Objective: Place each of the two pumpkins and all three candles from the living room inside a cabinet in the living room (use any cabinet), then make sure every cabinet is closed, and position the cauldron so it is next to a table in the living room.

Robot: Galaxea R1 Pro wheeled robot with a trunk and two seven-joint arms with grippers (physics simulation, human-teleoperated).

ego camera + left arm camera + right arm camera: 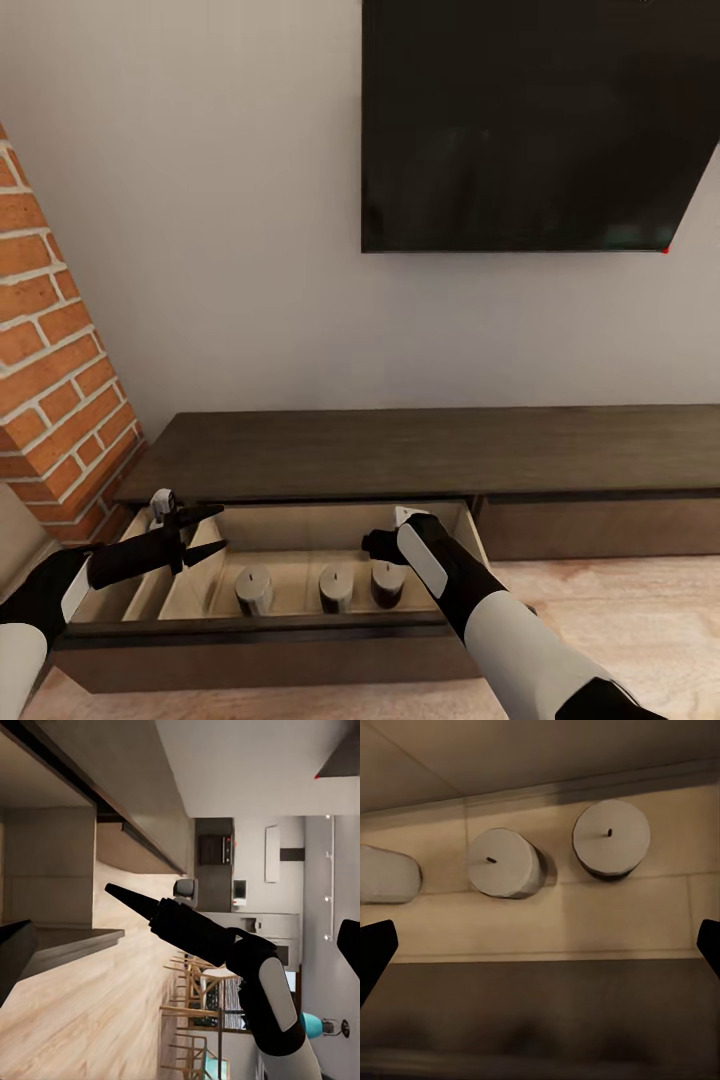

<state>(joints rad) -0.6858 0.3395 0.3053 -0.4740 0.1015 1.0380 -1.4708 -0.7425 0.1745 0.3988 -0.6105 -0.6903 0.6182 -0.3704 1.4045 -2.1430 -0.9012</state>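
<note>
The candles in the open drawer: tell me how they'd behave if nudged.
The candles are short, wide cylinders standing on flat ends, so they would probably slide rather than tip. Knocked over, they would likely roll on their round sides. They look rigid, and the drawer walls should contain them.

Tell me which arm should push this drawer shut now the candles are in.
Probably the right. The right gripper hangs open over the candles inside the open drawer, right of the front's middle. The left gripper hovers open at the drawer's left end, so its push would land off-centre.

White forearm shells, black joint sleeves, slim black tapered gripper fingers [205, 530], small white wrist block, possibly a camera
</note>
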